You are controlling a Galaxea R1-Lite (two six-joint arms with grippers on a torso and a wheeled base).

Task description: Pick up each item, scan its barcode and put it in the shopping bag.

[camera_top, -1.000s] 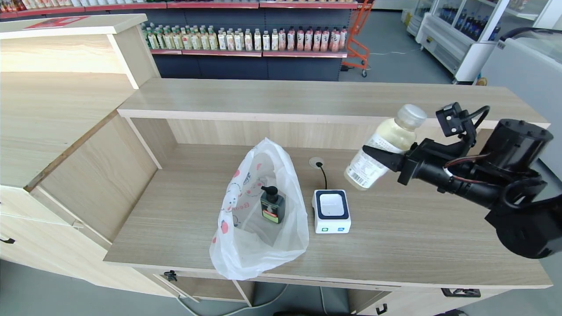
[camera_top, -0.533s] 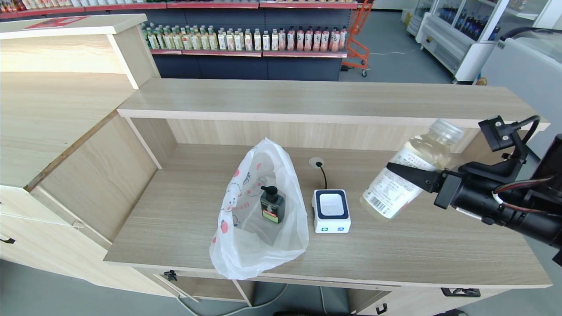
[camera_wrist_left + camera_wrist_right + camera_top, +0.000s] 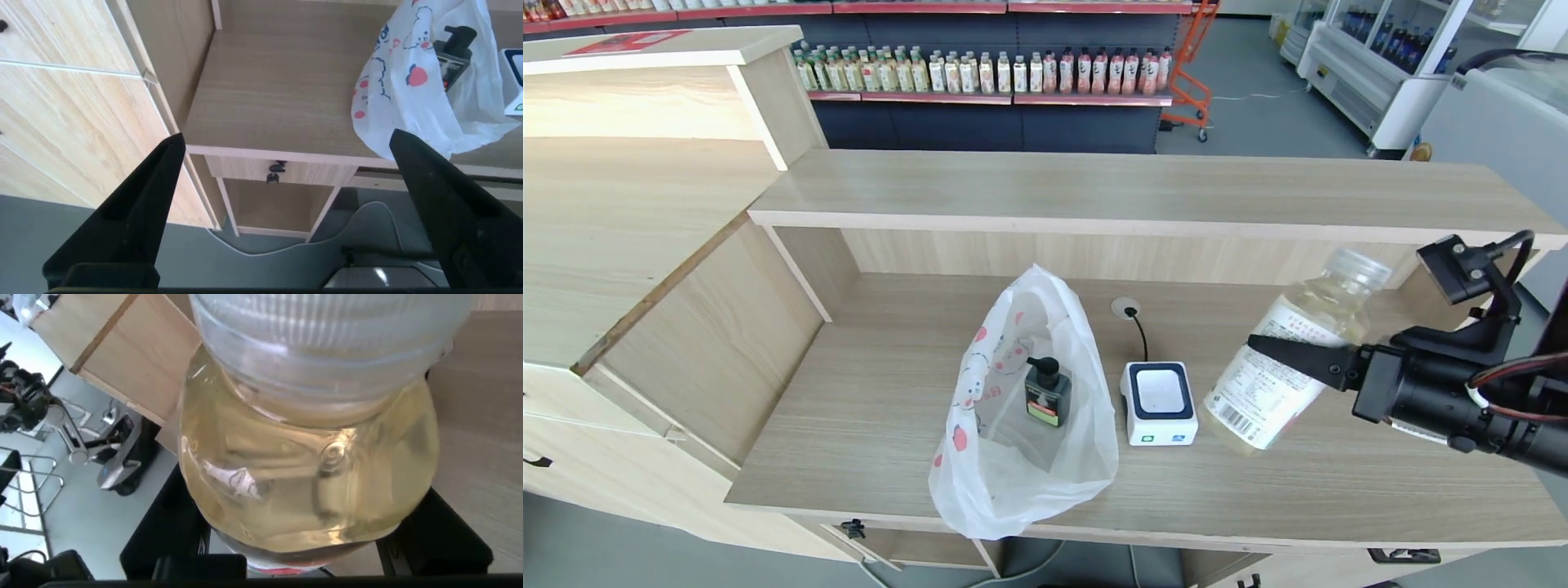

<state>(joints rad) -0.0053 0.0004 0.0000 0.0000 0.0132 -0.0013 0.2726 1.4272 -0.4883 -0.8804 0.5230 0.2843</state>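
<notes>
While head view has the right hand (image 3: 1298, 359) pinching a tilted bottle (image 3: 1258, 396) above the desk (image 3: 1339, 482), just right of the scanner (image 3: 1159, 402), bag (image 3: 1021, 457) left of that, left wrist view shows the left hand (image 3: 286, 147) spread off the desk's front edge, and right wrist view the bottle close up.

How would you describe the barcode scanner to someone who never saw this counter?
On the lower wooden counter, look beside the white shopping bag. The scanner is the small white box with a dark-framed window on top and a black cable behind.
</notes>
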